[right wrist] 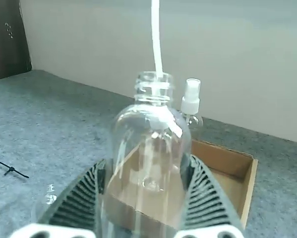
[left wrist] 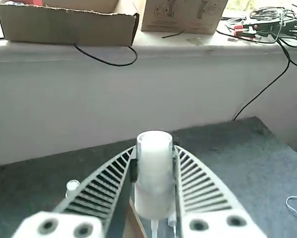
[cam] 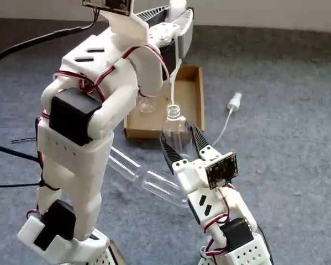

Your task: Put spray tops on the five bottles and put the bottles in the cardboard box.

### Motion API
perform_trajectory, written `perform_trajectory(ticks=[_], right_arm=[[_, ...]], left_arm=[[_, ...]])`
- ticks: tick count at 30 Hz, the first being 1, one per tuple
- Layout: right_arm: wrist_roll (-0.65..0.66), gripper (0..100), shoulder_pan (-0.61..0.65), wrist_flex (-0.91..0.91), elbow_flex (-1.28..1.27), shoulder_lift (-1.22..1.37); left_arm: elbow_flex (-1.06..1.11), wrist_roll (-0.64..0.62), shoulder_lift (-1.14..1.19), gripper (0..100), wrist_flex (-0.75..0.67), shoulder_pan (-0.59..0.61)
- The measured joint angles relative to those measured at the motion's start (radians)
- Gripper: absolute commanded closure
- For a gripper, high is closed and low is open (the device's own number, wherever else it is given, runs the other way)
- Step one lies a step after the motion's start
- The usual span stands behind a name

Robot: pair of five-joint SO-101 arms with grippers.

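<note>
A clear bottle (right wrist: 148,129) is held upright between the closed fingers of the right gripper (right wrist: 147,173), in front of the cardboard box (cam: 197,99); a spray top (left wrist: 153,183) is clamped in the left gripper (left wrist: 154,153) directly above it, its dip tube (right wrist: 156,39) reaching the bottle's mouth; a capped bottle (right wrist: 190,106) is seen standing in the box; two bottles (cam: 126,163) and a loose spray top (cam: 235,101) are seen lying on the grey table (cam: 276,66).

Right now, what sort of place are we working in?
Probably a home or hobby workroom, not a factory floor: the work surface is grey carpet, and a white sill along the wall carries cardboard cartons and loose cables.
</note>
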State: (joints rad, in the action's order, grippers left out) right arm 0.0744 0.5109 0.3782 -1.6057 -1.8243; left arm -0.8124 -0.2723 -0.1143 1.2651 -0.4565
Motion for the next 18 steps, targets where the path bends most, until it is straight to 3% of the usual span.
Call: perform_trajectory(ticks=[6,18], right_arm=[[0.0,99.5,0.002,0.0,0.0,0.0],[0.0,99.5,0.002,0.0,0.0,-0.002]], left_arm=[[0.009,0.0,0.008,100,0.081,-0.046],[0.175,0.0,0.009,100,0.029,0.003]])
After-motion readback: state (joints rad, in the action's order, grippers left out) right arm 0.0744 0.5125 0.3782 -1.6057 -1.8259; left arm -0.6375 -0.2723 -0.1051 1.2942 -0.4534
